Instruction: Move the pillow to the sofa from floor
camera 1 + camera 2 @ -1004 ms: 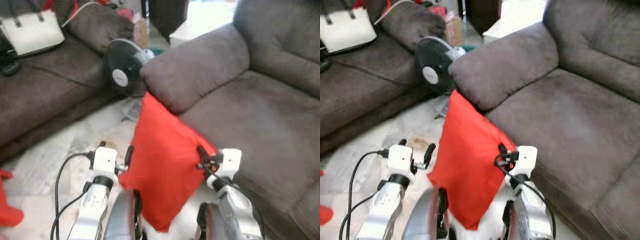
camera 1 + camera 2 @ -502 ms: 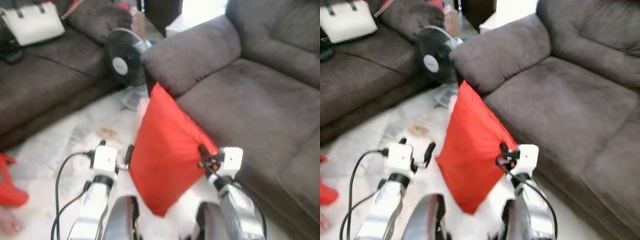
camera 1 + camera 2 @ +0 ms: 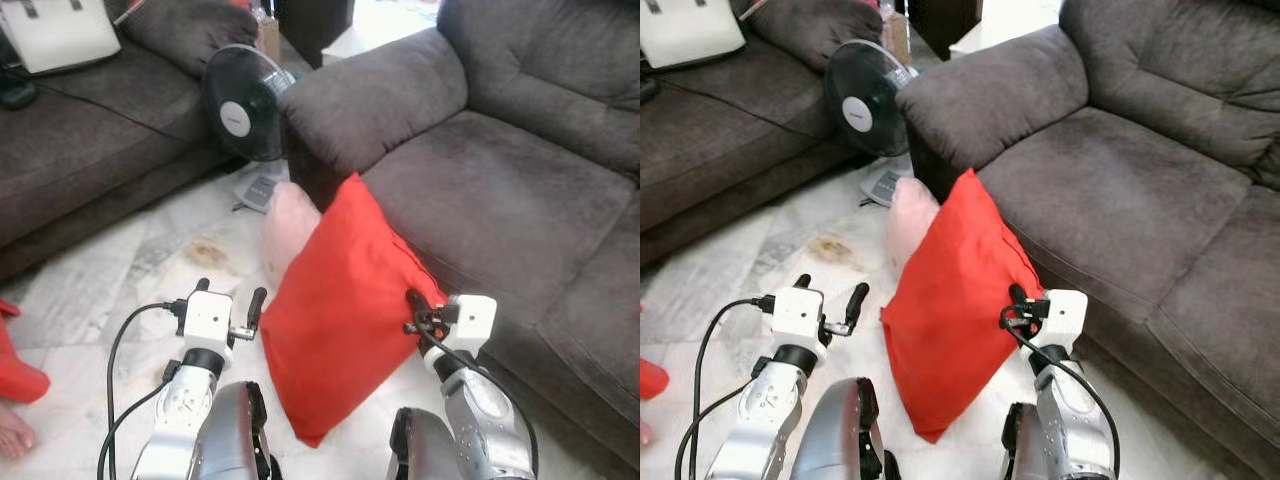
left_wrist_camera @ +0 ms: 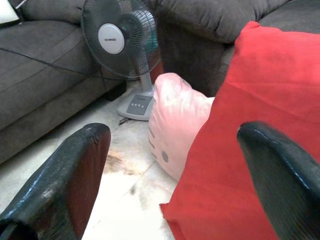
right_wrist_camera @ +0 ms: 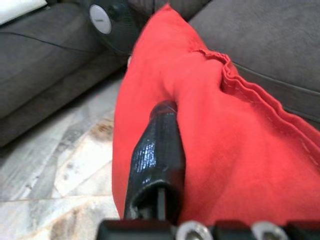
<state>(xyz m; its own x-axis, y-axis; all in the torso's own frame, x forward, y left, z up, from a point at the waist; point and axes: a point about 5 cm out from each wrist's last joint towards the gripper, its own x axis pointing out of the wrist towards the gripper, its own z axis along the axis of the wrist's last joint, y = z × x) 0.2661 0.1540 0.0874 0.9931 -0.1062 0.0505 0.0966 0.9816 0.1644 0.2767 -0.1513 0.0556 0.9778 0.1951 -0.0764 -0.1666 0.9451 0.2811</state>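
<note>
Right gripper (image 3: 1018, 300) clamped on red pillow's (image 3: 345, 300) edge, pillow hanging over the floor (image 3: 130, 270) against the sofa (image 3: 500, 190) front. Left gripper (image 3: 228, 298) spread wide, empty. Fan (image 4: 120, 37) hub label reads KHIND.

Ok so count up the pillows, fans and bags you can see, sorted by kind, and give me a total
Pillows: 2, the red pillow and the pink pillow
Fans: 1, the fan
Bags: 1, the white bag
Total: 4
</note>
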